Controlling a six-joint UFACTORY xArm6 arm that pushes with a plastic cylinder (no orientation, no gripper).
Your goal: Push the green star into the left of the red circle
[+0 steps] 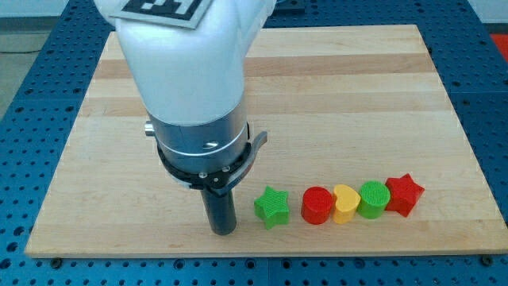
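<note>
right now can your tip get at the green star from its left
Probably yes. My tip stands just left of the green star, with only bare board between them; the red circle lies beyond the star's right.

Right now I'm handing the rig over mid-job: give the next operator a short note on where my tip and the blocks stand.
My tip sits on the board just to the view's left of the green star, a small gap between them.
The green star lies to the view's left of the red circle, apart from it, not yet touching.
Right of the red circle runs a row: yellow block, green circle, red star.
Done: tip lined up behind the star.
Left: push the star toward the view's right until it meets the red circle's left side.
</note>
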